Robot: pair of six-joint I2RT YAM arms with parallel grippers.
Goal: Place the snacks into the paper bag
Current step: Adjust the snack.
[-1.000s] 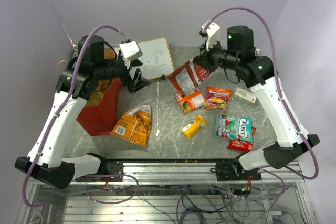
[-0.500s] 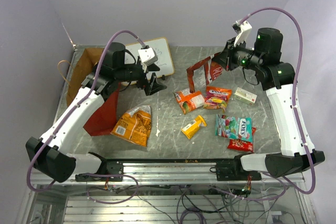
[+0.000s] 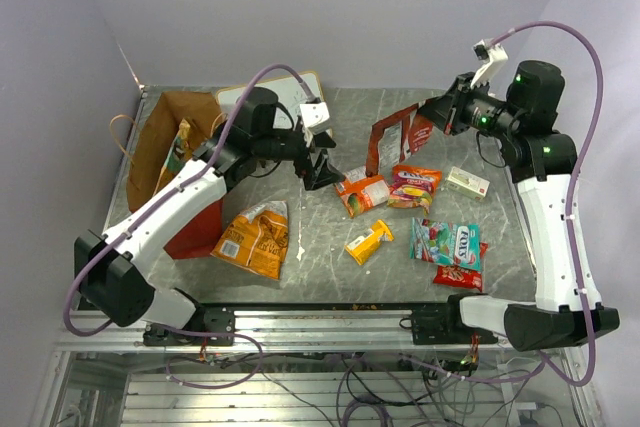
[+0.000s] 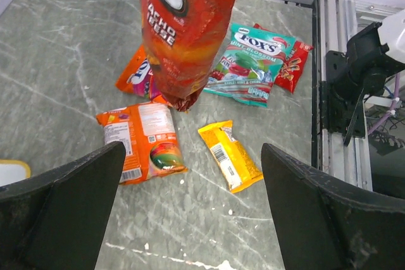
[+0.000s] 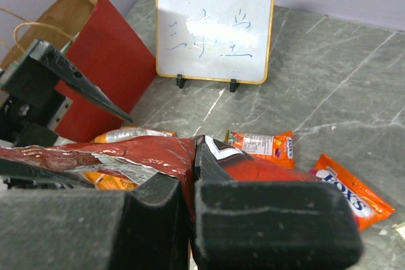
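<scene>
The right tool [image 3: 437, 117] is clamped on one end of the red Doritos bag [image 3: 393, 137], which hangs clear of the worktop [image 3: 330, 267]. In the left wrist view the bag's print reads "ACHO" and "EESE". The right arm rises steeply from its base, its wrist turned toward the middle.

The left tool [image 3: 325, 162] stands wide apart and holds nothing, just beside the hanging bag. Its arm stretches high above the worktop toward the centre.

Under the Doritos bag lie an orange packet [image 4: 142, 140] with a white label too small to read, a small yellow pack [image 4: 230, 155] with a barcode, and an orange-purple pack [image 4: 135, 73]. Nearer the right edge a teal-white candy bag [image 4: 252, 61] reads "FOX'S", lying over a red pack [image 4: 293, 64]. A small white box [image 3: 467, 182] sits near the right arm.

An orange chip bag [image 3: 258, 237] lies just beside the paper bag [image 3: 195, 232]. The paper bag sits at the far left, red outside and brown inside. Behind the left arm a whiteboard [image 5: 215, 33] carries blue writing I cannot read.
</scene>
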